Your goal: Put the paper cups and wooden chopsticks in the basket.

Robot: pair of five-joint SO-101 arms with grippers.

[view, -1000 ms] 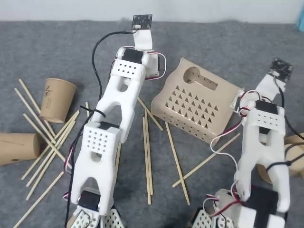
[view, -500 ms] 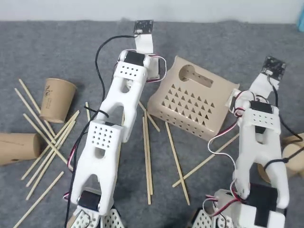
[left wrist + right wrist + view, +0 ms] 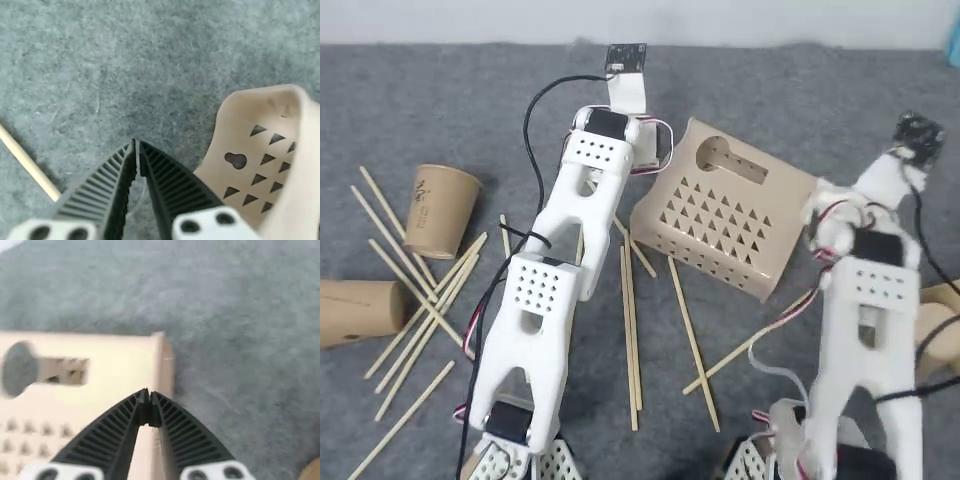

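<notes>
The left jaws and the right jaws are both clenched on nothing, each close by the basket (image 3: 725,215) — it lies tipped on its side between the arms — while cups (image 3: 440,210) and chopsticks (image 3: 630,330) lie scattered on the grey table (image 3: 820,80).

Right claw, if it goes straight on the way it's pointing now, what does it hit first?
Probably the basket: the shut right claw points at its side wall near the corner, though depth is unclear.

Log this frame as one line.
left gripper shut, beside basket | right gripper shut, at basket corner | basket tipped | paper cups, chopsticks on carpet
</notes>
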